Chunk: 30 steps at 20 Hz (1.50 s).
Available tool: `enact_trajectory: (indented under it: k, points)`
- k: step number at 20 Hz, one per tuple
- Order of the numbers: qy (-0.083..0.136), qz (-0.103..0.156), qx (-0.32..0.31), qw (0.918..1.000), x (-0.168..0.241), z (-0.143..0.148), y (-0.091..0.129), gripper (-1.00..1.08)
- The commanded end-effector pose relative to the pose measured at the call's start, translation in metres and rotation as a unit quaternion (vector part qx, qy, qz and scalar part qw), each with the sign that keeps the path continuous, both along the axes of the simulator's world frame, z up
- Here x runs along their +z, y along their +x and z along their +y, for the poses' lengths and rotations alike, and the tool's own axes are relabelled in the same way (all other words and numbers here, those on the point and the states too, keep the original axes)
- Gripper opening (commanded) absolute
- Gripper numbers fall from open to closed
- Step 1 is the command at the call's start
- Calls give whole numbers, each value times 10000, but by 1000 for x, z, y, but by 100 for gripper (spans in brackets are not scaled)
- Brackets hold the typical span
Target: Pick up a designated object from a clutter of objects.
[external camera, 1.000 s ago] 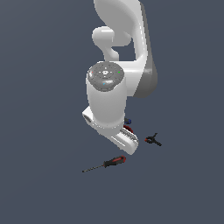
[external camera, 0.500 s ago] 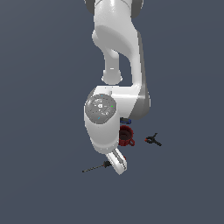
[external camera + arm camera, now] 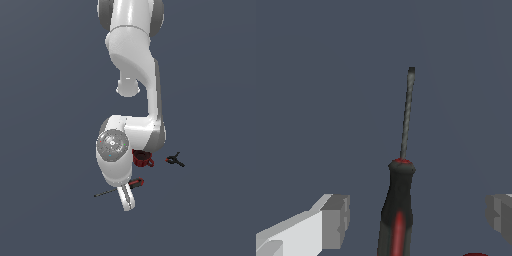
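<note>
Straddling the screwdriver [image 3: 397, 200], pincer [image 3: 417, 220] gapes wristward.

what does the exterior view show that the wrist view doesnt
Only the exterior view shows the white arm and the small black clamp to the exterior view's right of the dark red mug. Only the wrist view shows the two fingertips standing apart with the handle between them, untouched, so the gripper is open. Both show the red-and-black screwdriver lying on the grey floor, with its thin dark shaft.
</note>
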State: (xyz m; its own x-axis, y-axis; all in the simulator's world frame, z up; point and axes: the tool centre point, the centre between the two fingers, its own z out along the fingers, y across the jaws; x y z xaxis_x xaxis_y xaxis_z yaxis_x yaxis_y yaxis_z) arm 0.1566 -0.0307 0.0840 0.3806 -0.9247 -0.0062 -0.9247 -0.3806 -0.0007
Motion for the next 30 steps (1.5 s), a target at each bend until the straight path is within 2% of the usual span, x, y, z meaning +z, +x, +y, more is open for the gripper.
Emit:
enact_trajectory:
  k: [1, 13, 22, 28, 29, 30]
  points:
    - [-13, -6, -185, 9998, -8, -2, 2, 100]
    - [-29, -2, -392, 9992, -22, -4, 4, 100]
    - [-29, -6, -413, 9991, -64, -4, 3, 100]
    - [-29, -7, -415, 9991, -69, -4, 5, 100]
    - [-29, -7, -415, 9991, -69, -4, 5, -100]
    - [-29, -7, -415, 9991, -69, -4, 5, -100]
